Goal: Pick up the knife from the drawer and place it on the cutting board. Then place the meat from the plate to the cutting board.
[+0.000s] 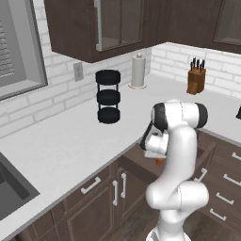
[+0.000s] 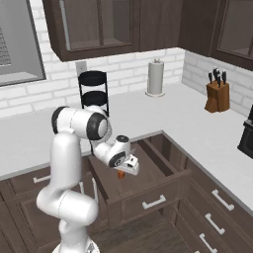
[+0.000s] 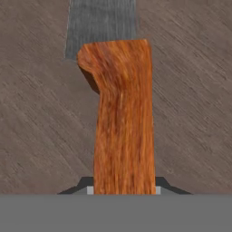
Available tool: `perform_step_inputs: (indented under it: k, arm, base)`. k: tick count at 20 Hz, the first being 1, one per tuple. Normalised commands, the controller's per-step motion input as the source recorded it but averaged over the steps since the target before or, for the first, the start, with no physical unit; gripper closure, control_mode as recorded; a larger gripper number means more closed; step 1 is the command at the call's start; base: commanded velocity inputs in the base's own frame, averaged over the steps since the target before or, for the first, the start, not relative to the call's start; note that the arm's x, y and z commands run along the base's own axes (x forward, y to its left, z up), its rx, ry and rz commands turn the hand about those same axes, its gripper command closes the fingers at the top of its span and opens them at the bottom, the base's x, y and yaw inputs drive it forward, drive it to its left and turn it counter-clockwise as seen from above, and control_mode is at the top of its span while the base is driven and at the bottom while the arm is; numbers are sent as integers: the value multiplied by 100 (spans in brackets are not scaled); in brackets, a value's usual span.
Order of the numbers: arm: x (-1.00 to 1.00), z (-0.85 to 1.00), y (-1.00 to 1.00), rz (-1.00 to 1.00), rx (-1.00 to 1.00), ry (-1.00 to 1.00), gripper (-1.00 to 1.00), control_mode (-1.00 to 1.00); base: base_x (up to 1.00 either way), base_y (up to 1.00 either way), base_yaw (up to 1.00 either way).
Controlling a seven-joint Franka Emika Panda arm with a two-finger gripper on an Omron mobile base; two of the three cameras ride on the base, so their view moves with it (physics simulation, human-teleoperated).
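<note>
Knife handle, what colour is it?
Bright orange with a wood grain, on the knife; the hand view shows it best.

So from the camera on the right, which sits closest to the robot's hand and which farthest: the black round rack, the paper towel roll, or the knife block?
1. Black round rack: on the counter just behind the gripper, which is down in the open drawer, jaws closed on the knife.
2. Paper towel roll: farther back by the wall, to the right.
3. Knife block: far right, on the side counter.

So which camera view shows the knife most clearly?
The hand view: the knife is seen close up, orange handle and grey blade, over the drawer floor. In the two base views just a small orange bit shows under the pincer.
</note>
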Motion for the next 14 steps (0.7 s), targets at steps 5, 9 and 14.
perform_step_inputs:
  k: [5,9,14]
  arm:
    - [-30,51,-55,9,16,0,100,-100]
    - [-34,66,-23,4,4,0,100,-100]
    - [-19,100,0,1,-1,0,100,-100]
  base:
    - [0,0,0]
    - [0,0,0]
    - [0,0,0]
